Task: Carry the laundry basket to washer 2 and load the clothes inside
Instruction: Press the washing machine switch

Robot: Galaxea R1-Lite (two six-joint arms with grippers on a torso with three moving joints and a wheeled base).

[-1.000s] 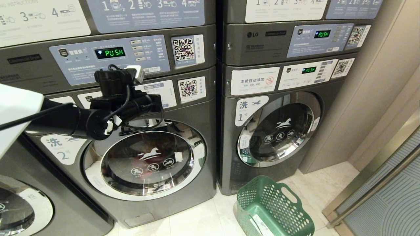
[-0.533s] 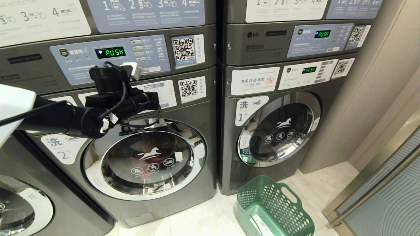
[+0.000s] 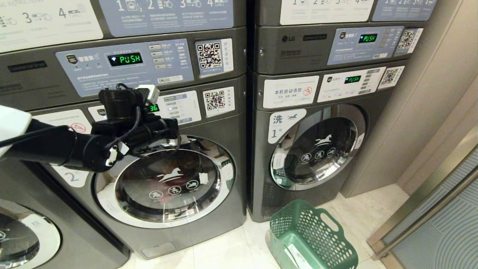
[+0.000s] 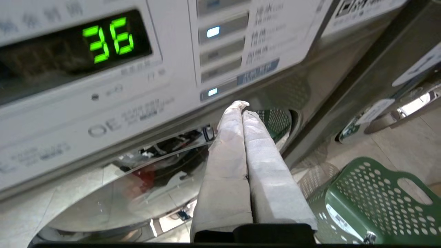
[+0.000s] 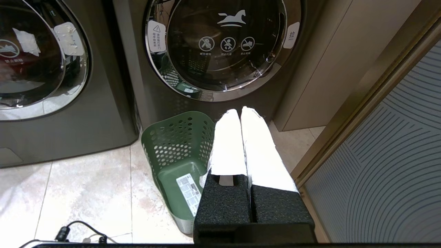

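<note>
Since the earlier frames the left arm [image 3: 56, 149] has dropped lower across the left of the head view, uncovering washer 2's control panel [image 3: 175, 106], whose green display [image 4: 106, 39] now reads 36. Its left gripper [image 4: 241, 106] has both white-wrapped fingers [image 4: 227, 151] pressed together, holding nothing, and the tips sit just under a small lit button [image 4: 212, 92] on the panel's lower edge (whether they touch it I cannot tell). Washer 2 [image 3: 209, 149] fills the centre-left of the head view with its chrome-rimmed round door [image 3: 164, 183] closed, and a dark red shape, which may be the clothes [image 4: 144, 175], shows dimly behind the glass. The numeral 2 label [image 3: 73, 175] peeks out below the arm. To the right stands the washer marked 1 [image 3: 310, 149], door also closed. The laundry basket [image 3: 310, 239] rests on the pale tiled floor [image 3: 224, 246] at the lower centre-right of the head view, in front of that washer and apart from washer 2; its inside shows only a white sticker [image 5: 190, 193]. In the right wrist view the right gripper [image 5: 239, 112] hangs over the basket with its fingers together, empty. A black cable [image 5: 79, 232] lies on the floor at that view's lower left.
</note>
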